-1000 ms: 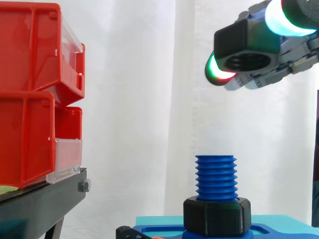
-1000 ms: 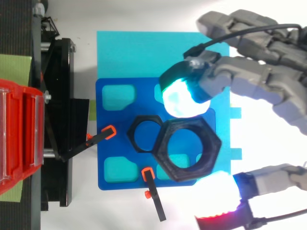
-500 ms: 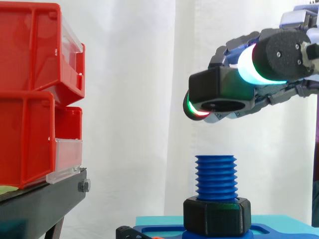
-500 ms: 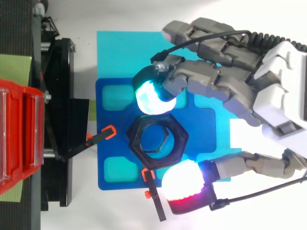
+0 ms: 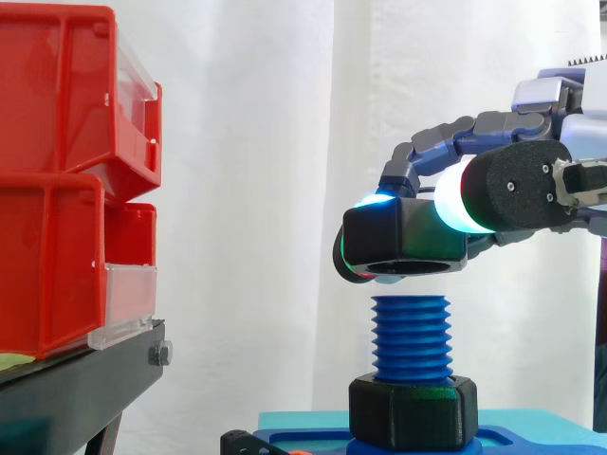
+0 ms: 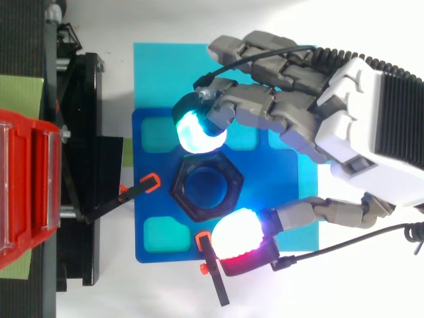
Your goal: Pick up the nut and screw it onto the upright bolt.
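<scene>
White curtain behind — one hand pinches one black nut just above one blue bolt.

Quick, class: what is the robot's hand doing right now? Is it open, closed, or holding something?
The hand is closed on the black nut, holding it just above the blue bolt, not yet on the thread.

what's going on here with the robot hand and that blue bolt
The robot hand is pinching a black nut between its glowing fingertips and holding it just above the top of the upright blue bolt. From above, the nut sits lined up over the bolt. From the side a small gap shows between them, so it is not yet threaded on. A second black nut sits at the bolt's base.
</scene>
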